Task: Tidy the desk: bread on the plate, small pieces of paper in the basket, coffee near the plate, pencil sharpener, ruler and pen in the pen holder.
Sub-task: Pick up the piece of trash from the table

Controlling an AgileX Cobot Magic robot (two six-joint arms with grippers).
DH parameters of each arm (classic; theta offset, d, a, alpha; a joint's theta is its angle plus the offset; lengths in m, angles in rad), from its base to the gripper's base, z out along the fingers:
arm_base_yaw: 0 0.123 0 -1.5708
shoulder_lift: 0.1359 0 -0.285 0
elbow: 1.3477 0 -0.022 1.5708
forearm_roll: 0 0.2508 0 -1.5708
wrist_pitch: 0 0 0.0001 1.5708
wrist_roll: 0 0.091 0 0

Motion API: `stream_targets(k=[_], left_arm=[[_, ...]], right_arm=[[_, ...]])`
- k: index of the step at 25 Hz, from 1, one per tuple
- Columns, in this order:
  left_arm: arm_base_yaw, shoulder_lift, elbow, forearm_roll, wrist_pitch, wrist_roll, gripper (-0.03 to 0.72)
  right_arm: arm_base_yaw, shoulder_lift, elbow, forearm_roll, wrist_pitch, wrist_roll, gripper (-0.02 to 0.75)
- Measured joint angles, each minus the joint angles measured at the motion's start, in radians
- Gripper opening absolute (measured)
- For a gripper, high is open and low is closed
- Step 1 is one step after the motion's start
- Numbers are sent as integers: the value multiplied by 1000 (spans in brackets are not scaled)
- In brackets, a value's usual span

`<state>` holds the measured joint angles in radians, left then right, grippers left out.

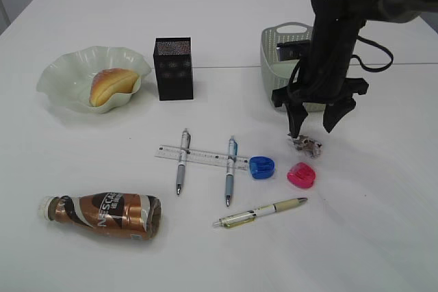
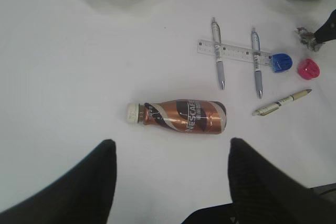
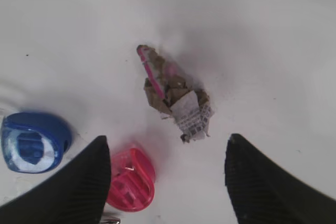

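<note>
A crumpled piece of paper [image 1: 306,144] [image 3: 176,98] lies on the table, and my right gripper [image 1: 311,130] [image 3: 168,145] hangs open just above it, holding nothing. A pink pencil sharpener [image 1: 301,175] [image 3: 131,179] and a blue one [image 1: 261,167] [image 3: 32,141] lie beside it. Two pens [image 1: 182,161] [image 1: 230,169] rest across the ruler [image 1: 202,157]; a third pen [image 1: 263,212] lies nearer the front. The bread [image 1: 111,85] is on the plate [image 1: 61,73]. The coffee bottle [image 1: 109,215] [image 2: 184,116] lies on its side, with my open left gripper [image 2: 170,148] well short of it.
The black mesh pen holder [image 1: 174,68] stands right of the plate. The pale green basket [image 1: 274,52] sits at the back right, partly behind my right arm.
</note>
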<state>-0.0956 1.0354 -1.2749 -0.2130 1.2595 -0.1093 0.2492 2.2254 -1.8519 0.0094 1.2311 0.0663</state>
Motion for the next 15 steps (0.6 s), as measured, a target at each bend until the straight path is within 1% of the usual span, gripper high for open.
stream_targets(k=[8,15], left_arm=[[0,0,0,0,0,0,489],[0,0,0,0,0,0,488]], right_arm=[[0,77,0,-16,-9,-2,498],[0,83,0,-42,-12,-2,498]])
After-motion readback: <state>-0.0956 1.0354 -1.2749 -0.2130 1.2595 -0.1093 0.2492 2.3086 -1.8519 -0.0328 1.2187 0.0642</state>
